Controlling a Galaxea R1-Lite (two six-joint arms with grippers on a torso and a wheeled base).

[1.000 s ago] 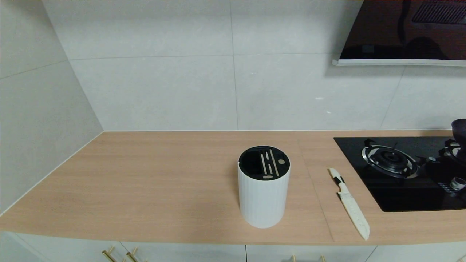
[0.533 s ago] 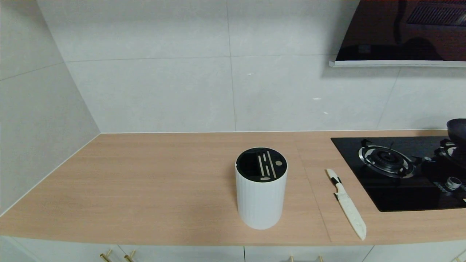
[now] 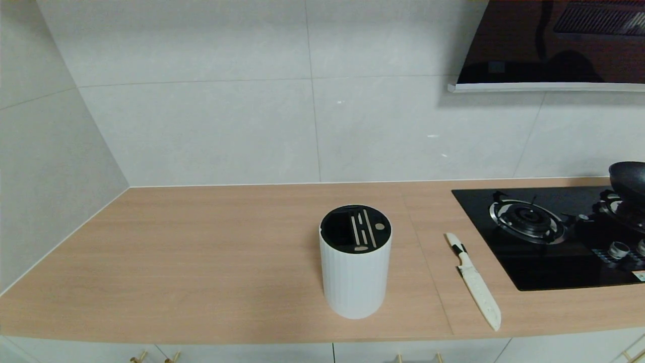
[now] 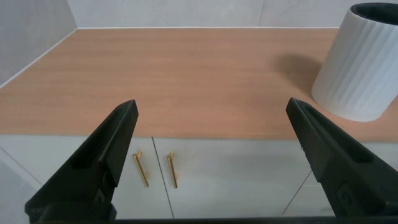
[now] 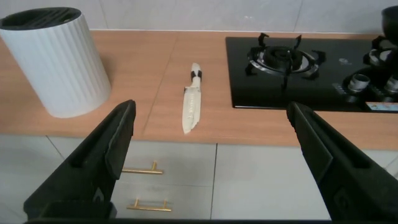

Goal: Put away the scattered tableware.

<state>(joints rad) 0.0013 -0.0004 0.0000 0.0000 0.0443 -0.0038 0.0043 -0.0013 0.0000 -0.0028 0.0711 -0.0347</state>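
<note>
- Right hand [image 5: 210, 109]: spread open, empty, off the surface's [image 3: 201, 262] front edge.
- Knife [image 5: 191, 107] lies just ahead of it. Long axis runs front to back, handle toward the wall.
- Knife sits between the white holder [image 3: 356, 272] and the stove [image 3: 544, 262].
- Left hand [image 4: 211, 109], also open and empty, is to the left of the holder; right arm judged nearer.

The light wooden surface [image 3: 201, 252] carries a white ribbed knife holder [image 3: 356, 267] standing upright near its front edge, a pale knife [image 3: 472, 280] lying flat near the holder's right, and a black gas hob [image 3: 544, 269] just beyond the knife.
</note>
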